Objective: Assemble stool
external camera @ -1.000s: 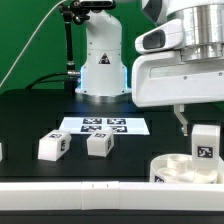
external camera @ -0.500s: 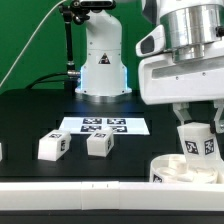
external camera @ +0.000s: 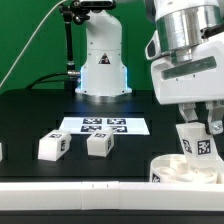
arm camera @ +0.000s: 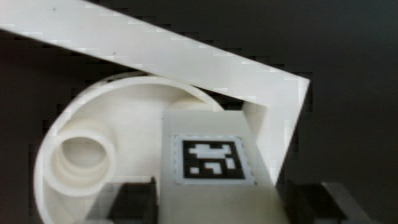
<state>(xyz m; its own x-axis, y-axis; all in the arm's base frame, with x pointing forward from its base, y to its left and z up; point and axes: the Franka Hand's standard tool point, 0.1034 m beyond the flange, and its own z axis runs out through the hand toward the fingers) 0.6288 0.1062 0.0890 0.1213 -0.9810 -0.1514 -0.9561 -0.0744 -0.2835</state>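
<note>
Gripper [external camera: 199,133] clamped on one leg [external camera: 201,148], fingers [arm camera: 125,203] pressing its two flanks, tagged face toward the wrist camera. Held leg roughly upright. Seat [external camera: 172,170] lies directly beneath the gripper, next to the border rail [arm camera: 205,55]; leg-to-seat contact cannot be told. Second leg [external camera: 99,143] and third leg [external camera: 52,146] rest on the table well away from the gripper, near the marker board [external camera: 104,126].

The marker board [external camera: 104,126] lies flat mid-surface [external camera: 25,115]. A long white border rail [external camera: 70,190] runs at six o'clock, and a green backdrop [external camera: 30,40] stands at twelve.
</note>
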